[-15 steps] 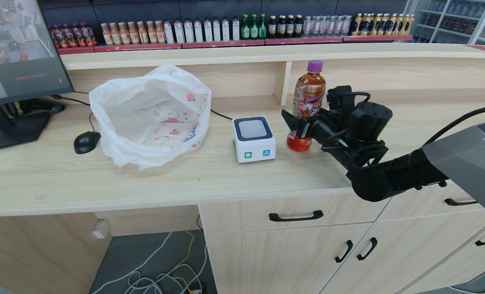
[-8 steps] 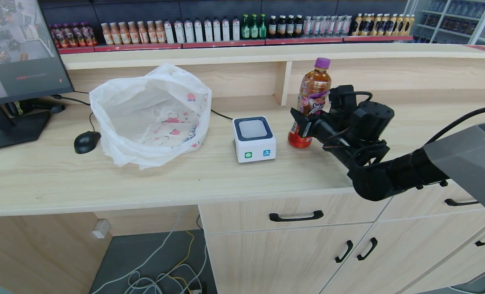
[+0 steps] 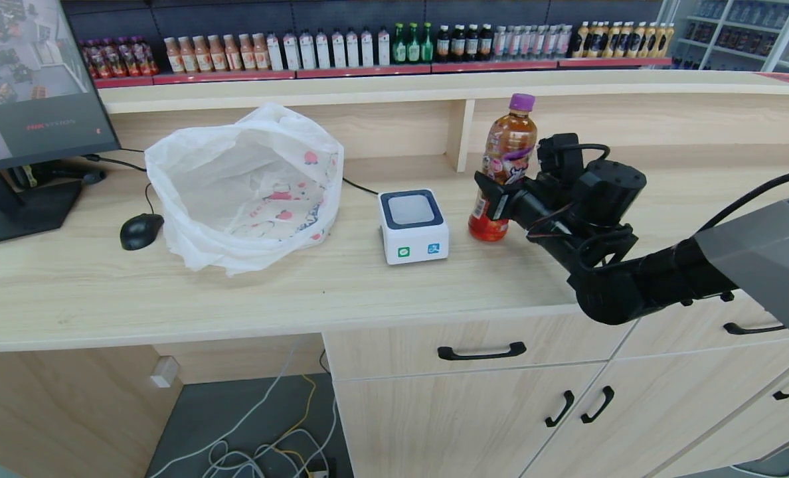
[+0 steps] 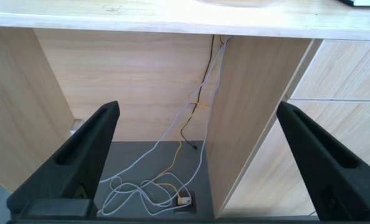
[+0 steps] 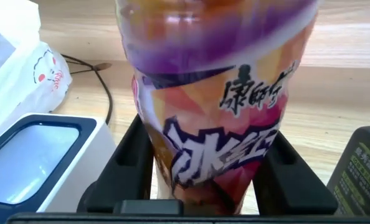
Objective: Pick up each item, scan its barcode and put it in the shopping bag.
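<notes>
By scanner [image 3: 413,226], rt claw [image 3: 499,194] on labelled bottle [image 3: 511,143]

Purple-capped amber bottle [image 3: 509,149], slightly tilted, gripped by the right end effector [image 3: 499,197], at 3 o'clock of the scanner [image 3: 413,226]; open white shopping bag [image 3: 248,189] at 9 o'clock.

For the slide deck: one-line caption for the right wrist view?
Right gripper shut on the bottle, with the barcode scanner and shopping bag close by.
</notes>
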Available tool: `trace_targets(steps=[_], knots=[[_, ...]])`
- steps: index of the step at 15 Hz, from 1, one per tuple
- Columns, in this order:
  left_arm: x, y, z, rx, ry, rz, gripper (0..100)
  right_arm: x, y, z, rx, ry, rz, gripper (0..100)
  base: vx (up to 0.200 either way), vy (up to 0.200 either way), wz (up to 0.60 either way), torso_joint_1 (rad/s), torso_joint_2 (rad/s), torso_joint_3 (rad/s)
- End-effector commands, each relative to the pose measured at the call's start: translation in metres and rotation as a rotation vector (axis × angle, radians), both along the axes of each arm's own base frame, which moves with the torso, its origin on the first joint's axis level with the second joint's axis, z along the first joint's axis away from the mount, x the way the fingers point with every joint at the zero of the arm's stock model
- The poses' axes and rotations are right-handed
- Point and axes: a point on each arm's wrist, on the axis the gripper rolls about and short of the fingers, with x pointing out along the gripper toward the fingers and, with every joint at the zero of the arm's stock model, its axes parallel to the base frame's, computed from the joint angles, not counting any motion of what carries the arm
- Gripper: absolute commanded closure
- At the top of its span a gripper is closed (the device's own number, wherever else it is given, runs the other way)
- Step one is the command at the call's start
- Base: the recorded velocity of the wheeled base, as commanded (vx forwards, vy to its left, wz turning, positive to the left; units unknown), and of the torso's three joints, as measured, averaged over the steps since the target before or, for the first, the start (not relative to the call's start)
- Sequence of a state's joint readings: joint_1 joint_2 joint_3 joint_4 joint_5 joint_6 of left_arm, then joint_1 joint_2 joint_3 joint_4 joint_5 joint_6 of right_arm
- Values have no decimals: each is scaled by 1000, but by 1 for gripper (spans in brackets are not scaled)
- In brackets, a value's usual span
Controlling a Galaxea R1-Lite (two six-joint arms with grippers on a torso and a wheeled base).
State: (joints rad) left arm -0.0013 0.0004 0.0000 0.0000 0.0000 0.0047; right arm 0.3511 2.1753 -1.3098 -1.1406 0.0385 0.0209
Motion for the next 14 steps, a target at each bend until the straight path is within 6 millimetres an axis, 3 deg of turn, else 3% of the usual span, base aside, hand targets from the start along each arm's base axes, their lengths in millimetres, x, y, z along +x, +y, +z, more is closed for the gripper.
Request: trace_targets(steps=[1, 9, 13, 14], knots=[[0, 0, 0, 0, 0, 0, 0, -4, -1, 8, 6, -17, 2, 100, 0, 0, 0, 0, 0, 0], [0, 0, 0, 0, 0, 0, 0, -23, -6, 37, 20, -71, 24, 100, 0, 0, 0, 0, 0, 0], [0, 0, 0, 0, 0, 0, 0, -62, -15, 47, -7, -52, 30, 100, 0, 0, 0, 0, 0, 0], [0, 0, 0, 0, 0, 0, 0, -85, -20, 49, -22, -39, 37, 100, 0, 0, 0, 0, 0, 0]])
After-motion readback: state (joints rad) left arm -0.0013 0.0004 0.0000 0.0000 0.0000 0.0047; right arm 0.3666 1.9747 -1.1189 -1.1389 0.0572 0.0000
